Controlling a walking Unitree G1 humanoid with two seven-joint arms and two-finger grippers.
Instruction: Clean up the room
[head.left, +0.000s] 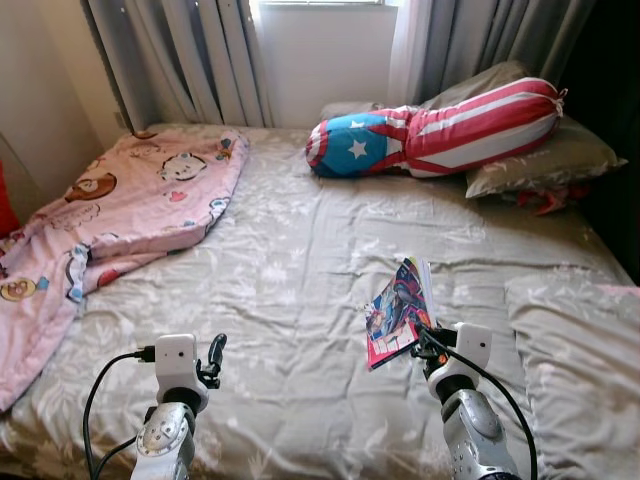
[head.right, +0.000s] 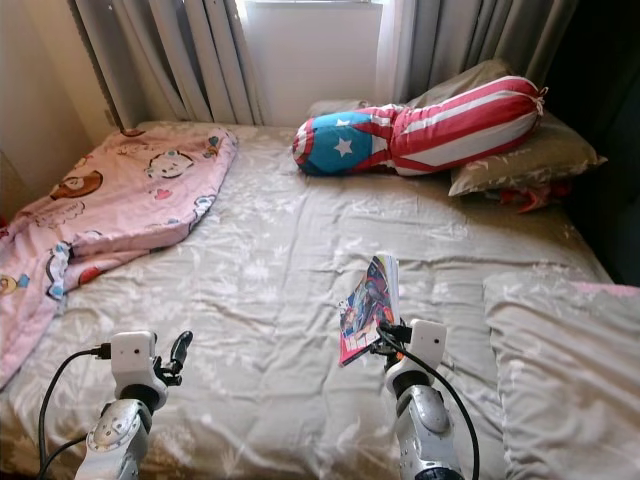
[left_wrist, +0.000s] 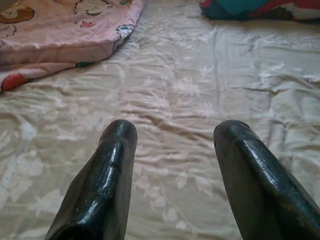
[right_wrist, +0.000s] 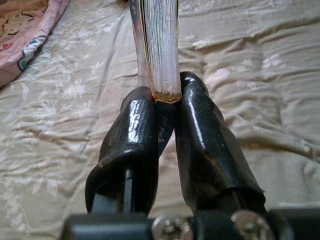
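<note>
Grey floral bedding covers the bed (head.left: 300, 250), which fills the scene below the curtains (head.left: 190, 50). On its left side lies a pink cartoon blanket (head.left: 120, 210); at the head, a red, white and blue bolster (head.left: 440, 125) rests against grey pillows (head.left: 545, 155). Above the sheet, the right gripper (right_wrist: 165, 100) clamps the lower edge of a comic book (head.left: 398, 310), held upright. The left gripper (left_wrist: 172, 150) hovers with fingers spread, holding nothing.

Head stereo pair looking down over the bed (head.left: 300, 260); wrist cameras close along each arm's jaws.
</note>
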